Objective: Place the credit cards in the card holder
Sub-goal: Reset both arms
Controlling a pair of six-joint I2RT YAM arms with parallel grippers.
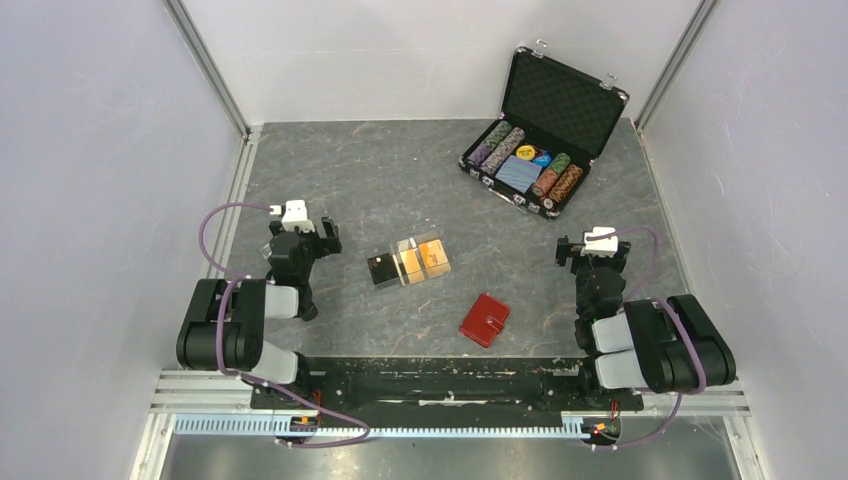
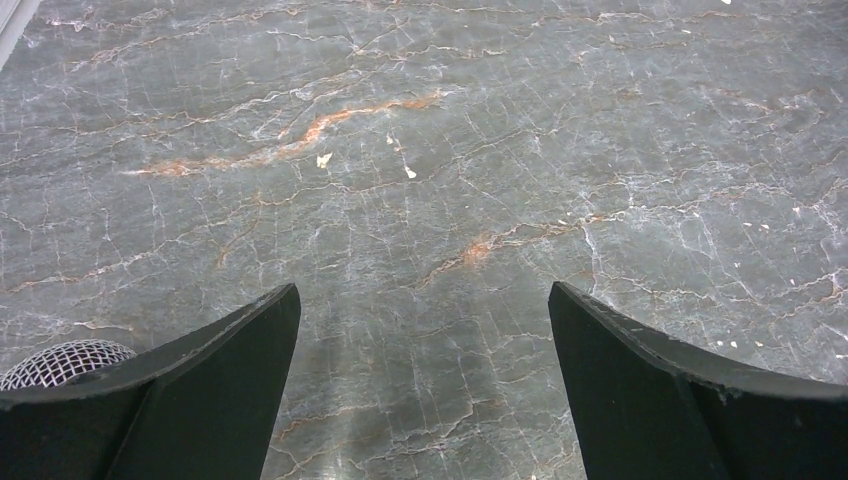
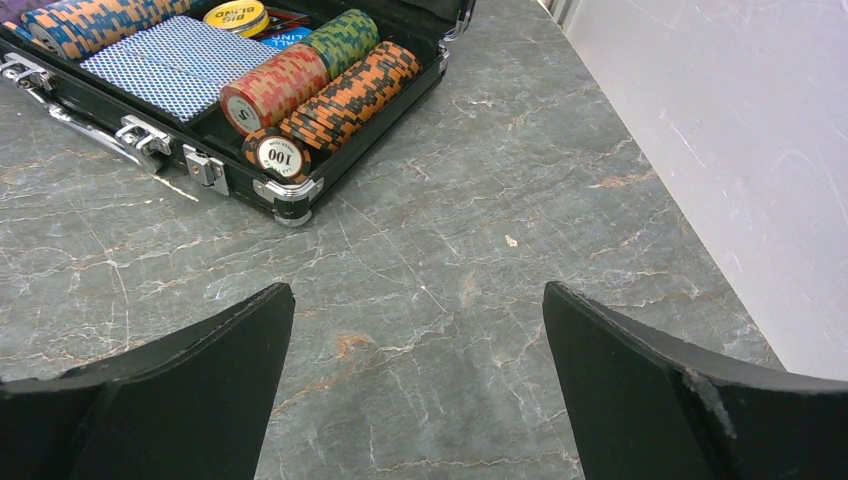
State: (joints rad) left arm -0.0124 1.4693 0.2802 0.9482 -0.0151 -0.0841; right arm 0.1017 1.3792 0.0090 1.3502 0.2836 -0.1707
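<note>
one view alone, the top, shows credit cards (image 1: 410, 263) and card holder (image 1: 485, 319).

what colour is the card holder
Red. The card holder shows best, and only, in the top external view.

A dark grey, marble-veined tabletop (image 1: 400, 180) fills the centre of the frame, with rust-coloured streaks in places. Plain white panels enclose it: a back wall (image 1: 420, 50) along the top, a left wall (image 1: 90, 200) and a right wall (image 1: 770, 150). Aluminium posts (image 1: 205, 65) rise in the upper corners. The light is even and the shadows are soft.
</note>
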